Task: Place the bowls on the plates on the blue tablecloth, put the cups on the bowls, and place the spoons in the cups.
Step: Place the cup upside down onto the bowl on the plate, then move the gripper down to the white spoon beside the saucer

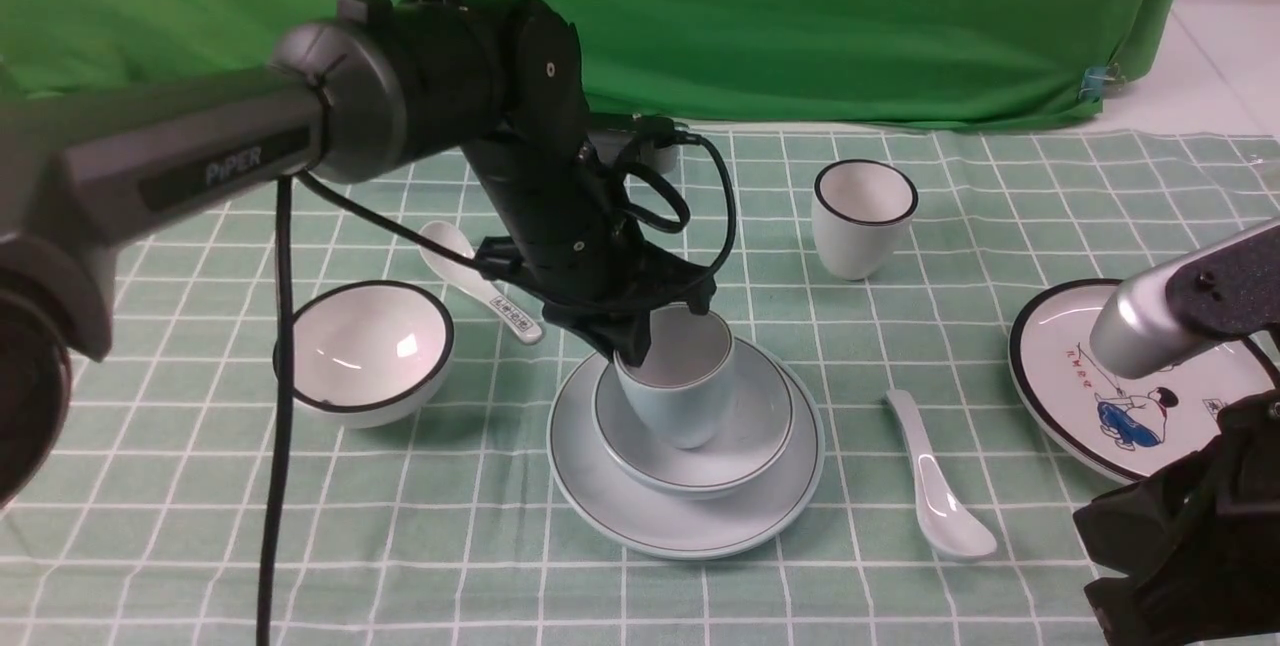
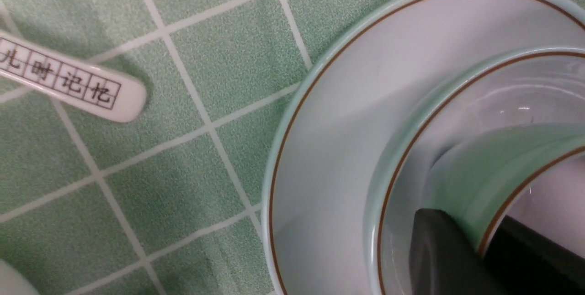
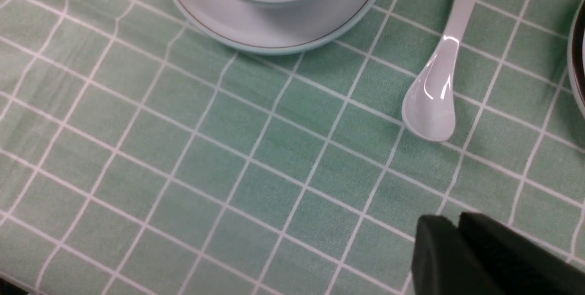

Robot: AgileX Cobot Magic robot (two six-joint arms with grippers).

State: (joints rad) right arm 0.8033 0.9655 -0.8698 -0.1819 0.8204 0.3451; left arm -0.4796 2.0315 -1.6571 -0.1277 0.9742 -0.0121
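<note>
The pale blue bowl (image 1: 745,426) sits on the pale blue plate (image 1: 640,511) at the centre of the checked tablecloth (image 1: 500,566). My left gripper (image 1: 660,341) is shut on the rim of the pale blue cup (image 1: 680,386), which is inside the bowl; the cup wall (image 2: 484,171) shows pinched between the fingers. The black-rimmed bowl (image 1: 365,351) stands at the left, the printed spoon (image 1: 480,281) behind it. The white cup (image 1: 863,216) stands at the back. The plain spoon (image 1: 935,486) lies right of the plate. The cartoon plate (image 1: 1090,396) is at the right. My right gripper (image 3: 457,231) is shut, empty, above the cloth.
The green backdrop cloth (image 1: 800,16) hangs behind the table. My left arm's cable (image 1: 275,426) hangs down over the cloth beside the black-rimmed bowl. My right arm (image 1: 1190,306) reaches over the cartoon plate.
</note>
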